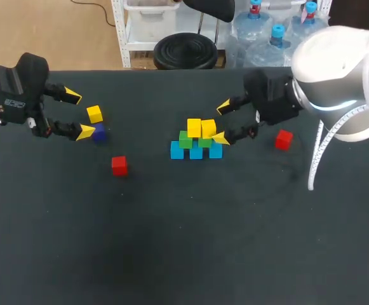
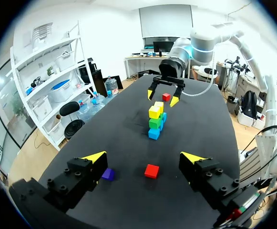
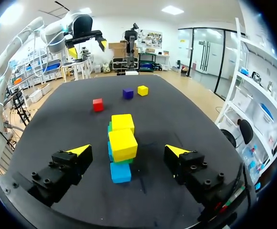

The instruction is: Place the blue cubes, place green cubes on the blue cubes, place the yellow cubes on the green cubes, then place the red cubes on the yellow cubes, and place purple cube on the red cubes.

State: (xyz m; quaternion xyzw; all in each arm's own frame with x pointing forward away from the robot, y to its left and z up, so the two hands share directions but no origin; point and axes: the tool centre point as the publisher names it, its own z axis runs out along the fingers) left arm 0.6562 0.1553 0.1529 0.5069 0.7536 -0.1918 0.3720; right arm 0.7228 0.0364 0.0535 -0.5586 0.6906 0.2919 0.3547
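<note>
Right gripper spread, empty; yellow cubes atop stack just ahead. Head view: red cube at stack's 3 o'clock, beside right arm; other red cube at 9 o'clock, nearer spread left gripper.

We see the dark table brightly and evenly lit from above, with only faint, soft shadows beside the stacked cubes. In the head view, the pale shell of our right arm catches a strong glare.
</note>
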